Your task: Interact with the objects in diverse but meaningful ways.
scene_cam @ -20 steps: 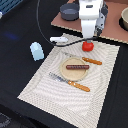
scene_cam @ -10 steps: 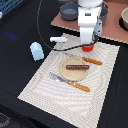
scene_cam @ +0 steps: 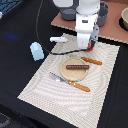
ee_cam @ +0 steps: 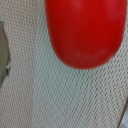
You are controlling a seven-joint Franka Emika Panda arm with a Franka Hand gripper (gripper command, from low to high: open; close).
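Observation:
My white gripper (scene_cam: pixel 87 45) has come down over the small red tomato (scene_cam: pixel 90 48) at the far edge of the woven placemat (scene_cam: pixel 60 100); only a sliver of red shows beside it in the exterior view. The wrist view is filled by the tomato (ee_cam: pixel 85 30) very close up, and no fingers show there. The brown sausage stick (scene_cam: pixel 76 66) lies on a round wooden plate (scene_cam: pixel 75 75) at the mat's middle. The pale blue cup (scene_cam: pixel 37 51) stands off the mat toward the exterior view's left. The white flat piece (scene_cam: pixel 59 39) lies near the gripper.
An orange-handled knife (scene_cam: pixel 92 61) lies beside the plate and an orange-handled fork (scene_cam: pixel 71 82) in front of it. A grey pot (scene_cam: pixel 103 13) and a bowl (scene_cam: pixel 124 18) sit on the brown board (scene_cam: pixel 112 30) behind. A black cable (scene_cam: pixel 39 30) hangs over the dark table.
The gripper has lowered and shifted toward the exterior view's left over the tomato, which showed fully a second ago and is now almost covered.

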